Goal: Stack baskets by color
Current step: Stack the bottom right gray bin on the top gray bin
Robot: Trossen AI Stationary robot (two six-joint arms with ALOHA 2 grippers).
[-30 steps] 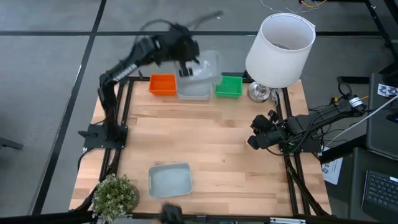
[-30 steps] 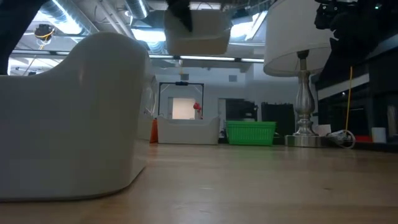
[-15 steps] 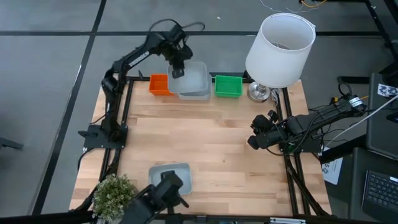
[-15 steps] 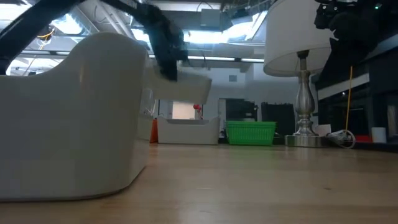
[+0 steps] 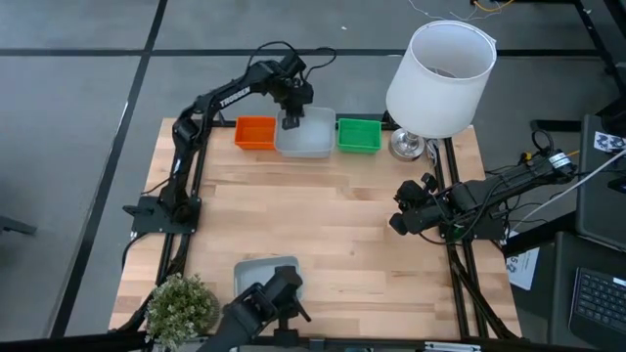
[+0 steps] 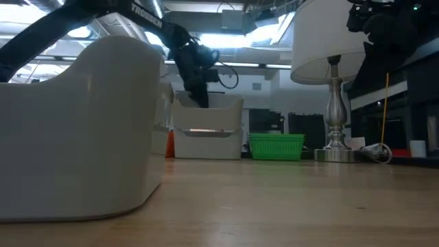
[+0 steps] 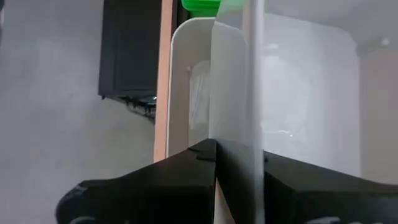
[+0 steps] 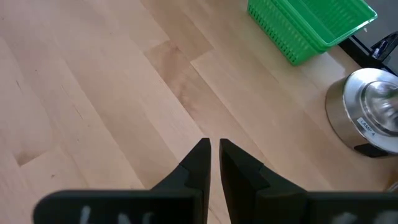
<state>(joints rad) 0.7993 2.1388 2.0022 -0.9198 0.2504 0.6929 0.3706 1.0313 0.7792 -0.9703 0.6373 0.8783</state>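
Observation:
My left gripper [image 5: 291, 121] is at the table's far edge, shut on a pale grey-blue basket [image 5: 307, 137]. In the low view this basket [image 6: 208, 114] sits on a second pale basket [image 6: 206, 143]. To their left is an orange basket [image 5: 256, 132] and to their right a green basket [image 5: 359, 135], both on the table. A third pale basket [image 5: 267, 280] lies at the near edge and looms large in the low view [image 6: 82, 130]. My right gripper [image 8: 214, 152] hangs shut over bare wood at the table's right side [image 5: 401, 221]. My left gripper pinches the basket's upright wall [image 7: 235, 106] at its far left part, one finger [image 7: 186, 165] outside and the other [image 7: 298, 174] inside. The fingers come slanting down from above. The basket sits about level, its underside in the pale basket below.
A big white lamp [image 5: 438, 68] with a silver base [image 8: 367, 118] stands at the far right corner, close to the green basket. A small potted plant [image 5: 182, 305] stands at the near left corner. Open wood [image 5: 323, 210] lies in the middle.
My left gripper has come down toward the table's far edge and tipped steeper. The pale basket in its hold, tilted and high above the row a second ago, now sits level on the pale basket between the orange and green ones.

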